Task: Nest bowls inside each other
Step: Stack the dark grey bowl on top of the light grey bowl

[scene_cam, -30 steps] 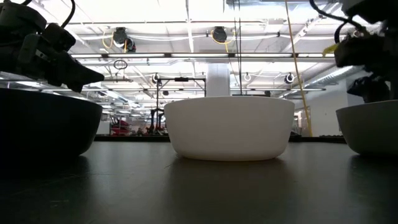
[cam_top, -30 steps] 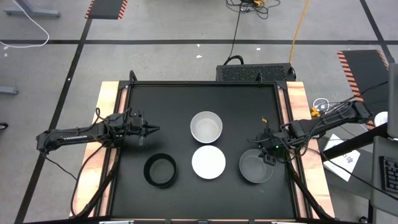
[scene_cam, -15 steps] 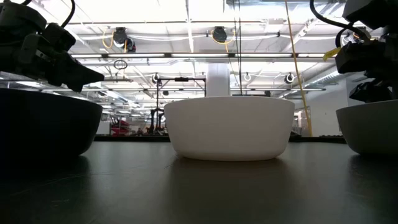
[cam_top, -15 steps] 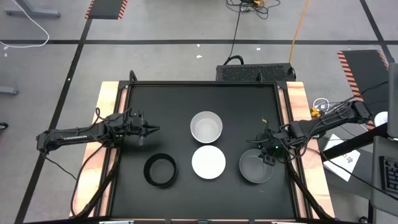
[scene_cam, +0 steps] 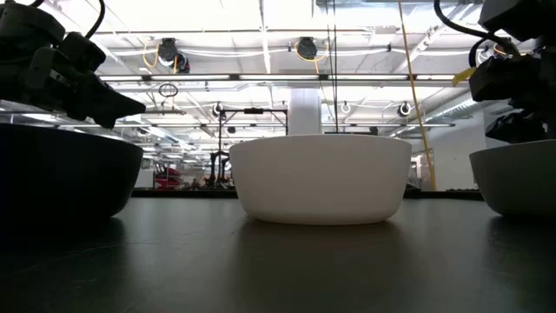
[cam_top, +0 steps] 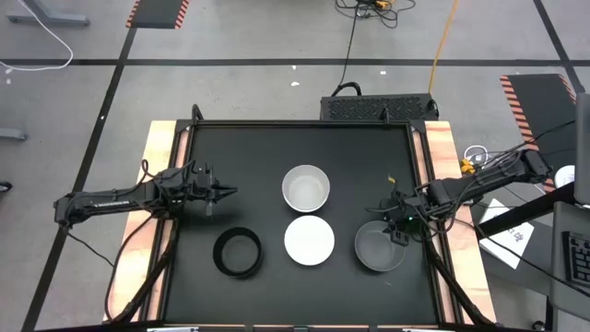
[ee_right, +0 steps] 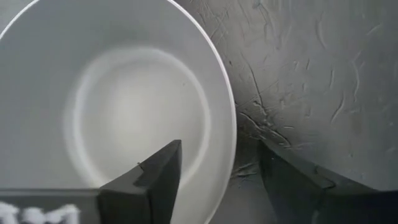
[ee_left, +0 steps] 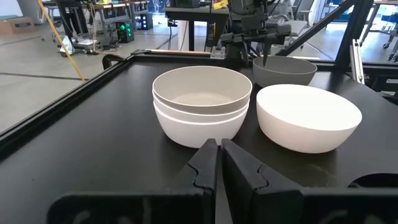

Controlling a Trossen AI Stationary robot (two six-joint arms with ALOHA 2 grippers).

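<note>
A stack of nested white bowls (cam_top: 306,187) (ee_left: 202,106) sits mid-table. Nearer stand a single white bowl (cam_top: 309,240) (scene_cam: 320,178), a black bowl (cam_top: 238,253) (scene_cam: 61,174) and a grey bowl (cam_top: 380,247) (ee_right: 118,118), each resting on its base. My right gripper (cam_top: 396,231) (ee_right: 221,149) is open over the grey bowl's far-right rim (ee_right: 231,134), with one finger (ee_right: 152,177) inside and the other (ee_right: 298,180) outside. A gap shows on both sides. My left gripper (cam_top: 226,192) (ee_left: 217,152) is shut, hovers left of the stack and points at it.
The black mat is framed by a raised rail (cam_top: 419,184) with wooden strips outside it. The right rail runs close beside the grey bowl. Bare mat lies along the far side (cam_top: 277,143) and between my left gripper and the stack.
My right gripper has sunk a little toward the grey bowl's rim. The bowls have stayed where they were.
</note>
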